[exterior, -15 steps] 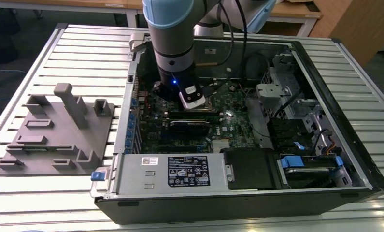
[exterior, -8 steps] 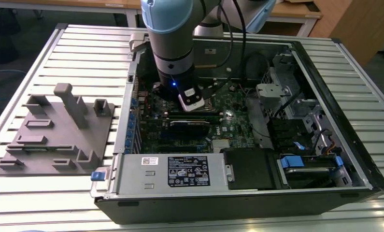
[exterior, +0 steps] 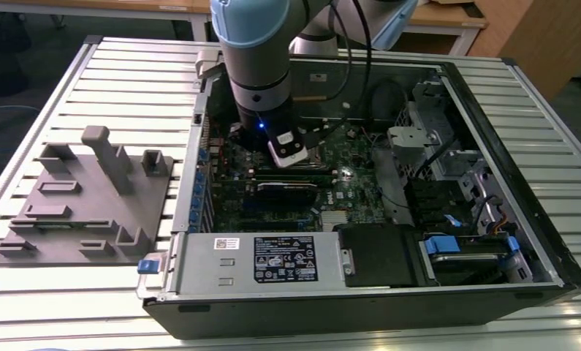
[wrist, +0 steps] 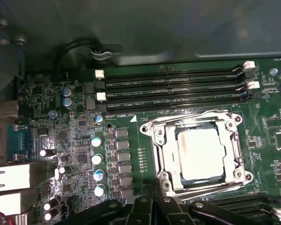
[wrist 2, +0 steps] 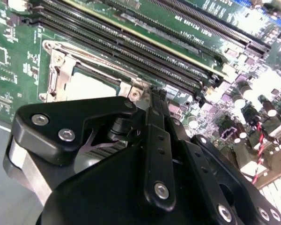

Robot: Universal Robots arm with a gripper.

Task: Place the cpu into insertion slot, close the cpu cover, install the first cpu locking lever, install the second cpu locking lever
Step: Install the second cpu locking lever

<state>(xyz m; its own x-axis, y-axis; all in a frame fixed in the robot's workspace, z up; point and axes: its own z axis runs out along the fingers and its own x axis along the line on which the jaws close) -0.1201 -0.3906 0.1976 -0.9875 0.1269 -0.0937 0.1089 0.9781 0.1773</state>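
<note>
Cpu point(wrist: 200, 153) seated under cpu cover point(wrist: 161, 154), near edge hidden by gripper point(wrist: 152, 206) | grip state: closed, empty | slatted metal table point(exterior: 124, 66)

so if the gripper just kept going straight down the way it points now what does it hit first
Most likely the cpu cover, at its edge nearest the gripper, with the cpu seated inside it. Depth is unclear, so it might meet bare motherboard just beside the frame instead.
</note>
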